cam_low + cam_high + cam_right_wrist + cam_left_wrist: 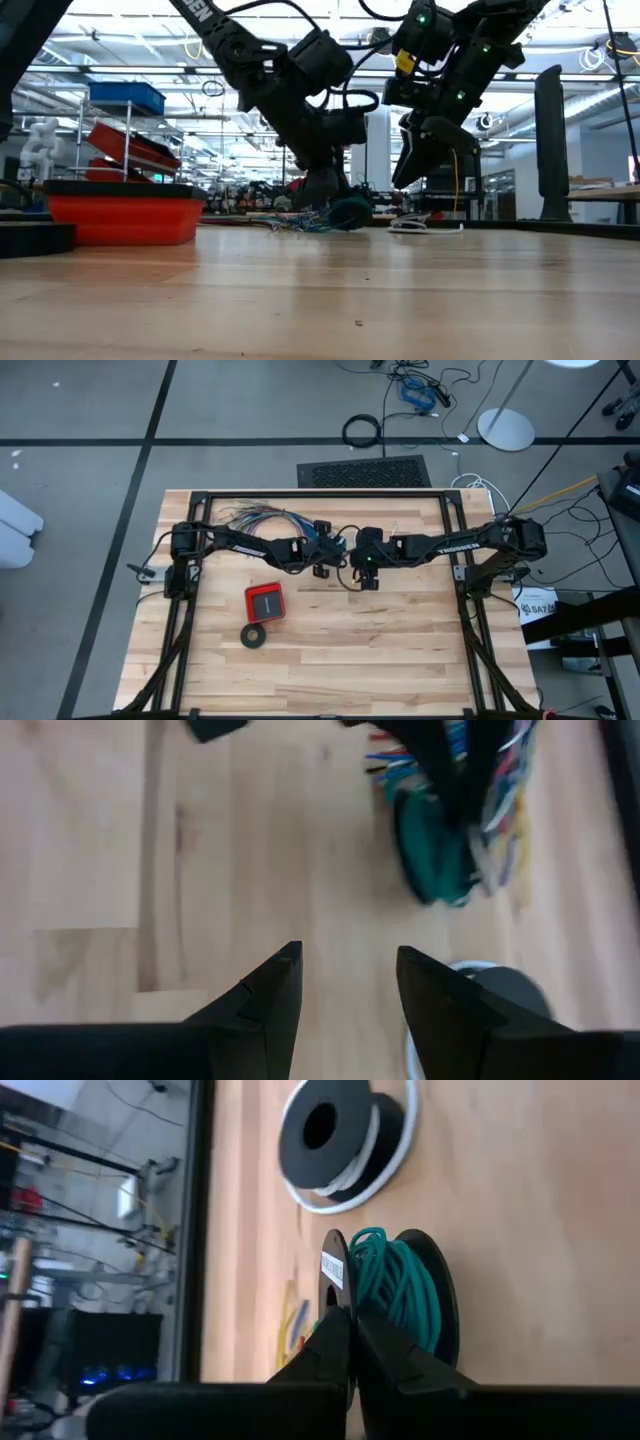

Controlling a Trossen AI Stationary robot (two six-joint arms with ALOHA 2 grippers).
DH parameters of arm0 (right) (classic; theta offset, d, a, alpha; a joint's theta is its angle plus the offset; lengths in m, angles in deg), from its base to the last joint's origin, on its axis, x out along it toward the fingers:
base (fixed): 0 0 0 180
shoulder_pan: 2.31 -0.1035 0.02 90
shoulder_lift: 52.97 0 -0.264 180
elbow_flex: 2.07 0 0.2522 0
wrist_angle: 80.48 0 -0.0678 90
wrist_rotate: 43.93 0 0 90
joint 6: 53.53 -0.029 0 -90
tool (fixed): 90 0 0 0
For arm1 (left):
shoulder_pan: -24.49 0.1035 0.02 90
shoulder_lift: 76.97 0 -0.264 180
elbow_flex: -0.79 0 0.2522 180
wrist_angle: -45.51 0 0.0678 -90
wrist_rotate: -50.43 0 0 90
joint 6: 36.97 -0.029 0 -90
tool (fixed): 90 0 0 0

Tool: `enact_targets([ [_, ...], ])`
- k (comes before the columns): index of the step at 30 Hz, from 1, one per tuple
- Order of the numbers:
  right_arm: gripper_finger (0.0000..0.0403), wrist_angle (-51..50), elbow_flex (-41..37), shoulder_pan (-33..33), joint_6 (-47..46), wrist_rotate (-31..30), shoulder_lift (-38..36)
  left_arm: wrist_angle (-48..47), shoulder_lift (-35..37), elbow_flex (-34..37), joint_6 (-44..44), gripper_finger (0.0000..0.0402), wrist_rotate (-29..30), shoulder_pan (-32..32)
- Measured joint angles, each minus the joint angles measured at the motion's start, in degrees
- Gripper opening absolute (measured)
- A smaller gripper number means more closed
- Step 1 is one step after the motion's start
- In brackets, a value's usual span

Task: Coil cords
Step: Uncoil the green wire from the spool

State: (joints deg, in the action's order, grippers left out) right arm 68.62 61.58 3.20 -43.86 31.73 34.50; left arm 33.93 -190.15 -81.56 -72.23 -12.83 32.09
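The teal-green wire point(395, 1295) is wound on a black spool that stands on edge. My left gripper point(352, 1342) is shut on this spool near the table's middle. The low view shows the spool point(350, 212) under that gripper, down at table level. The white cord point(390, 1145) is wound on a second black spool point(325, 1125) that lies flat on the wood just beyond. My right gripper point(348, 982) hangs open above bare wood, close beside both spools, with nothing between its fingers. My left gripper pinches one black side disc of the teal spool, the one with the white label point(333, 1270), at its rim between the two fingers. The fingers slant down onto it from the table's left side. Whether the spool's lower rim touches the wood, I cannot tell.
A fanned bundle of many-coloured wires point(262, 518) lies at the far left of the table, its ends near the teal spool point(430, 850). A red box point(265, 601) and a black tape ring point(255, 636) sit nearer the front. Bare wood spreads toward the near edge.
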Motion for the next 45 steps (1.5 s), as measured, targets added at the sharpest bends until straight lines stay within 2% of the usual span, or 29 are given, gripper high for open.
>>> enact_targets([
  [3, 0.0150, 2.47, -2.45, -1.84, -0.56, -2.31, -1.41, -2.66, 1.77, -0.69, 3.27, 0.0005, -0.14, -0.01],
  [8, 0.0150, 11.66, -9.66, -3.53, -4.87, -2.37, -7.37, -4.08, 6.91, -0.69, 7.33, 0.0004, -0.41, 0.26],
  [14, 0.0150, 34.06, -21.32, -5.12, -12.43, -1.84, -15.61, -3.73, 15.10, -0.69, 10.16, 0.0004, -3.79, 0.26],
  [20, 0.0150, 56.55, -29.04, -5.26, -15.96, -2.09, -17.47, -3.38, 21.59, -0.73, 12.56, 0.0004, -6.44, -0.82],
  [23, 0.0150, 62.22, -29.92, -5.26, -15.40, -0.91, -16.76, -2.48, 23.58, -0.73, 14.50, 0.0004, -8.88, -1.71],
  [28, 0.0150, 64.33, -29.95, -5.26, -14.39, 0.25, -15.99, -0.11, 25.10, -0.73, 17.16, 0.0004, -12.60, -2.99],
  [32, 0.0150, 70.10, -29.92, -5.29, -12.47, 4.03, -14.26, 3.38, 25.12, -0.73, 18.53, 0.0004, -14.82, -4.07],
  [43, 0.0150, 82.31, -29.43, -5.31, -6.55, 1.70, -7.12, 11.43, 24.90, -0.73, 26.12, 0.0004, -13.85, -5.38],
  [45, 0.0150, 82.52, -28.26, -5.39, -5.42, -0.96, -5.65, 11.77, 24.76, -0.59, 27.17, 0.0004, -12.70, -5.40],
])
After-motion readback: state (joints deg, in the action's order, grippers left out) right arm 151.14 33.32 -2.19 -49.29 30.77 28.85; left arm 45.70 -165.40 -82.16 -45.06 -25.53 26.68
